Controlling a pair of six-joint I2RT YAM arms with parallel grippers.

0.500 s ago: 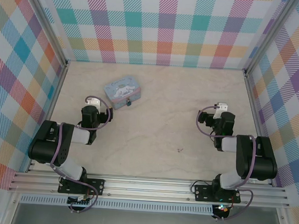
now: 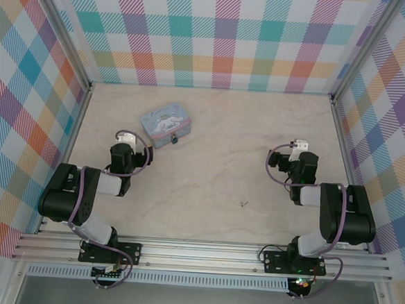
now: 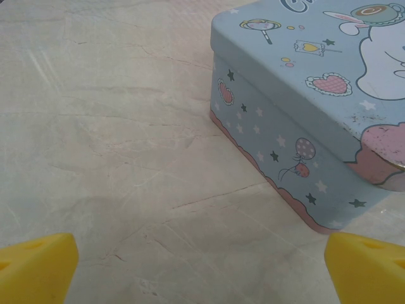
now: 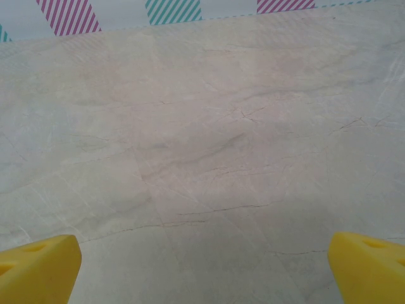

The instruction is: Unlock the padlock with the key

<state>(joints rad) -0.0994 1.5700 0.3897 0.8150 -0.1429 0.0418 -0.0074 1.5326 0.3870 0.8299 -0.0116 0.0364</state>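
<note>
Plaid walls [image 2: 224, 42] are enclosing the marbled surface [image 2: 218, 125], where the padlock [image 2: 173, 141] is sitting against the near side of the cartoon tin [image 2: 164, 123]. The key [image 2: 243, 203], a dark speck, is lying well apart toward the right arm [image 2: 323, 209]. The left claw [image 3: 202, 269] and right claw [image 4: 202, 269] are hanging released, grasping nothing.
</note>
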